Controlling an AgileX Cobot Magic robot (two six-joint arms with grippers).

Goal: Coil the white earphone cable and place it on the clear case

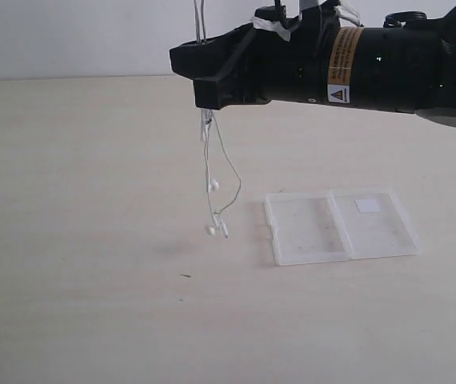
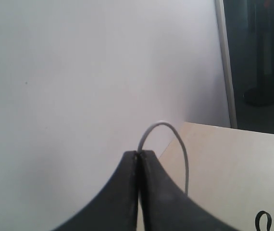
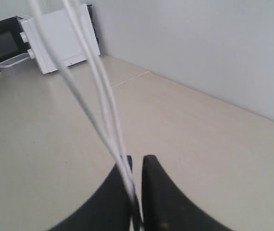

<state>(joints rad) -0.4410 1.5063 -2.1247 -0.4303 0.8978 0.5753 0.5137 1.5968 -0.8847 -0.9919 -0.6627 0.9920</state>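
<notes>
White earphone cable (image 1: 214, 186) hangs at centre of our exterior view, earbuds (image 1: 210, 230) low near the matte beige table (image 1: 76, 240). It is left of the frosted clear case (image 1: 308, 232), which lies open and flat, not touching. We see the right gripper (image 1: 204, 90) pinching several strands and the left gripper (image 2: 139, 155) pinching a thin loop. Plain white wall (image 1: 68, 36) behind, and a boxy white appliance (image 3: 62, 36) beyond.

open table (image 1: 76, 304) left of the clear case (image 1: 340, 226); white earphone cable (image 1: 214, 186) dangles just beside it, perhaps touching down.
</notes>
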